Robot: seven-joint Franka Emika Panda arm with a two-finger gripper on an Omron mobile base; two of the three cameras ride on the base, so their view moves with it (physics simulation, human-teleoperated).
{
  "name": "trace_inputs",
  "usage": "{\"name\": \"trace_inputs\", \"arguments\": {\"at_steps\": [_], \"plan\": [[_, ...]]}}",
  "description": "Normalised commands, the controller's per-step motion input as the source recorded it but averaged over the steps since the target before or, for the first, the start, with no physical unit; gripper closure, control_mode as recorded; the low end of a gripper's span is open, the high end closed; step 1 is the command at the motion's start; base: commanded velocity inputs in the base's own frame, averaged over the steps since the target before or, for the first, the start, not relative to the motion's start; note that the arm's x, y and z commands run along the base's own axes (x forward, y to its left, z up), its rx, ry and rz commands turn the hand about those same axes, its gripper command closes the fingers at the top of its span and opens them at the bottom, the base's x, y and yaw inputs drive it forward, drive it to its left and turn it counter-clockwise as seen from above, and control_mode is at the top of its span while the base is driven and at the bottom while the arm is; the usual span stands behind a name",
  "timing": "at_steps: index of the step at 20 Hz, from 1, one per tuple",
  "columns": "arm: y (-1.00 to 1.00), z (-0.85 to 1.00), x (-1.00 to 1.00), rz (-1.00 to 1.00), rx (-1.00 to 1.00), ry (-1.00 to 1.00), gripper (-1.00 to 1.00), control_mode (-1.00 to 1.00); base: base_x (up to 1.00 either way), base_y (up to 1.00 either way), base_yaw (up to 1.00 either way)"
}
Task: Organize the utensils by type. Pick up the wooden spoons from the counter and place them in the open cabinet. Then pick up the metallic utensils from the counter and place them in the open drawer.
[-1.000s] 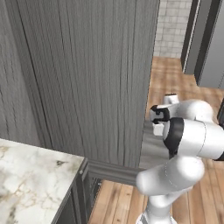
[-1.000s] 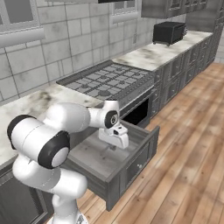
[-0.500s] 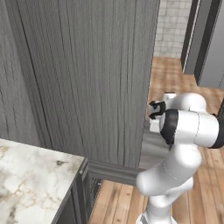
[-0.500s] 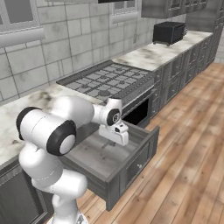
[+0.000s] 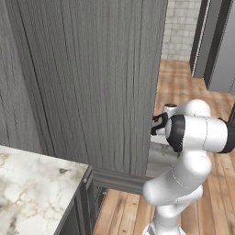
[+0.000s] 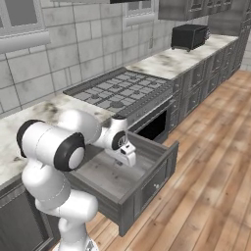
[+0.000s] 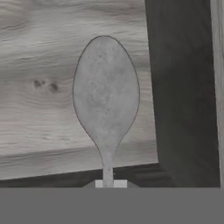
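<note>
- Since a second ago the arm's elbow has swung back toward the worktop [image 6: 44, 110]; the hand stayed over the open drawer [image 6: 147, 184].
- The fingers [image 7: 107, 181] pinch the grey metal spoon [image 7: 106, 100], bowl hanging over the drawer floor.

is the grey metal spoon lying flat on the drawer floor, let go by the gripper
No, the grey metal spoon hangs from the shut gripper over the drawer's light wood-grain floor.

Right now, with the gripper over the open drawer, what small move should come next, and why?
Probably lower slightly and release. The gripper is shut on the grey metal spoon, whose bowl hangs over the light grey floor of the open drawer, inside its dark wall.
</note>
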Motion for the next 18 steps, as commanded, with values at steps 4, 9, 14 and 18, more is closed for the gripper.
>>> {"name": "trace_inputs", "arguments": {"at_steps": [4, 9, 14, 18], "plan": [[0.26, -0.31, 0.29, 0.00, 0.00, -0.04, 1.00, -1.00, 0.00, 0.00, 0.00], [0.24, -0.36, 0.47, 0.00, 0.00, 0.00, 1.00, -1.00, 0.00, 0.00, 0.00], [0.18, -0.33, 0.53, 0.00, 0.00, 0.00, 1.00, -1.00, 0.00, 0.00, 0.00], [0.03, -0.25, 0.52, 0.00, 0.00, 0.00, 1.00, -1.00, 0.00, 0.00, 0.00]]}}
